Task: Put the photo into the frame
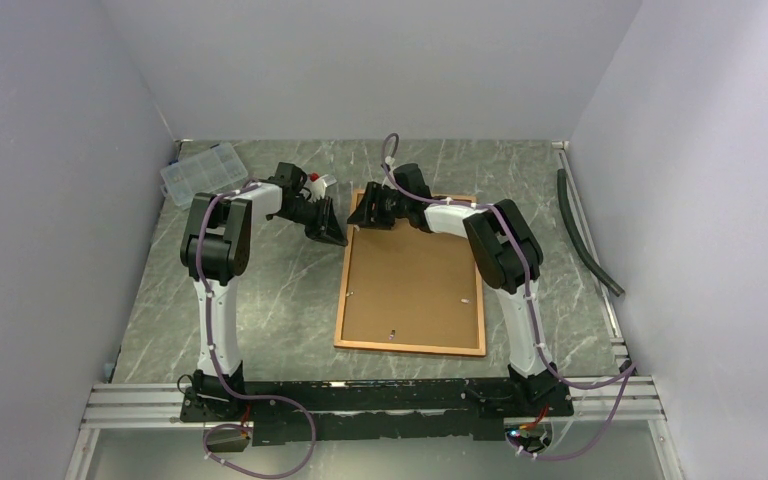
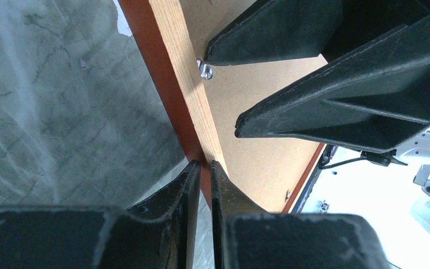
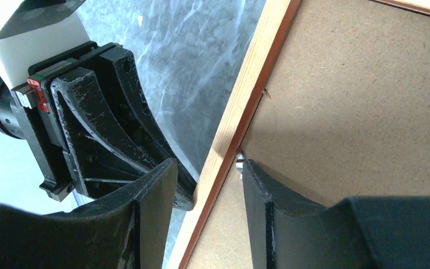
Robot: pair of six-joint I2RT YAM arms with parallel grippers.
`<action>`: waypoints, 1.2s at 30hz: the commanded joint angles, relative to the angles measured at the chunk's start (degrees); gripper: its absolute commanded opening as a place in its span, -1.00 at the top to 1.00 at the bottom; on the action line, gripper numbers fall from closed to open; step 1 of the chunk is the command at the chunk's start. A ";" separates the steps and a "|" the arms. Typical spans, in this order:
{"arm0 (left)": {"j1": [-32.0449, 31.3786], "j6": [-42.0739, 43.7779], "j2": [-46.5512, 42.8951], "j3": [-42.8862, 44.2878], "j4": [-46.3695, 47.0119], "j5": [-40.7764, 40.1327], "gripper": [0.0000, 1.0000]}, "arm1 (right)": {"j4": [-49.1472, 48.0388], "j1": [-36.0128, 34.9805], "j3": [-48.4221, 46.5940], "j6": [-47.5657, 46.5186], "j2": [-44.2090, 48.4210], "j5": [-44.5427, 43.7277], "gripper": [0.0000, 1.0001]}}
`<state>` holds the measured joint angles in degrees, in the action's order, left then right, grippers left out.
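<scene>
Wood, fibreboard and scuffed black plastic on a stone-look table.
You've got the frame [image 1: 409,348]: pale grained bare wood on its back face, smooth red-orange coat on its outer edge. Backing board [image 1: 415,280]: matt brown fibreboard, finely speckled. Clip [image 2: 204,69]: small, shiny metal. Left gripper [image 2: 205,164] and right gripper [image 3: 208,163]: matt black plastic, scratched, rough-edged. Table [image 1: 280,300]: grey-green marbled, smooth, faint sheen. Far-left box [image 1: 203,172]: clear plastic.

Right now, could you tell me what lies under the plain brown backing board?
Only the brown backing board shows, set within the red-orange wooden frame, tan back up, on the grey marbled table. Anything beneath, photo or glazing, is covered.
</scene>
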<state>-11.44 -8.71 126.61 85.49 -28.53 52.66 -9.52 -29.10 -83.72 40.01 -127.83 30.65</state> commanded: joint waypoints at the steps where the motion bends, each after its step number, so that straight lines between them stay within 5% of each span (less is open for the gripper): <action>1: -0.36 0.88 0.64 -0.86 0.41 -1.71 0.65 | -0.44 -0.07 -0.67 -0.70 -0.57 1.84 0.00; 26: -0.34 0.60 -0.23 -0.84 -0.18 -1.37 0.68 | 1.75 0.19 -3.98 -2.40 0.09 1.49 -0.01; 32: 1.15 3.17 -3.87 -0.36 -4.02 -1.47 0.56 | 3.69 3.52 -0.84 -3.93 12.04 -5.71 -0.45; 36: 1.98 10.69 -6.72 -1.05 -9.44 -3.61 0.32 | 9.06 7.41 6.82 -4.78 22.89 -20.94 -0.96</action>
<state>-10.50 -6.04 125.67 85.38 -31.68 51.33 -3.75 -26.26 -81.71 37.28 -118.37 25.50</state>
